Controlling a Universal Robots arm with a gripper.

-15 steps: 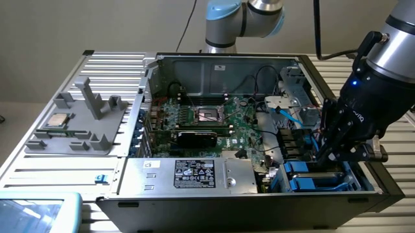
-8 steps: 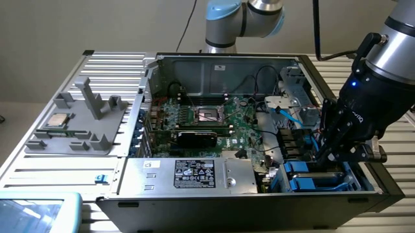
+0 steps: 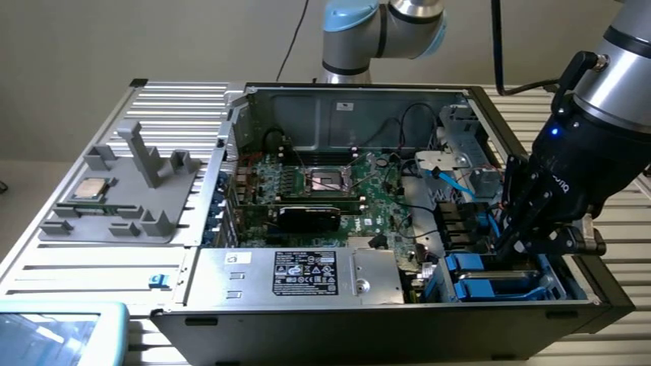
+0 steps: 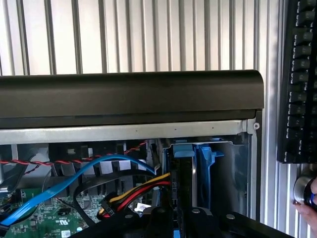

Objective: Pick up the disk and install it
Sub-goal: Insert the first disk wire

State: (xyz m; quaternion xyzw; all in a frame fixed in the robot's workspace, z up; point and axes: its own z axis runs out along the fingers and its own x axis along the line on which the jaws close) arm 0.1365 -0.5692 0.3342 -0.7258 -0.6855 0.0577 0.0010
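- The gripper [image 4: 173,220] is clenched, apparently on the thin edge of the disk [image 4: 181,181]. To seat the disk well, I'd hold it square to its slot, press evenly, and mind the cables [image 4: 133,191] close alongside.
- The disk stands edge-on straight ahead of the gripper, blue tab leading. It is down in the drive bay [image 4: 237,171], just beside the other blue-fronted drive [image 4: 208,156].
- Beyond rises the dark case wall [image 4: 129,99].

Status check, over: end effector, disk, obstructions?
End effector shut on disk, low in drive bay. Disk on edge beside second blue carrier. Cables close alongside.
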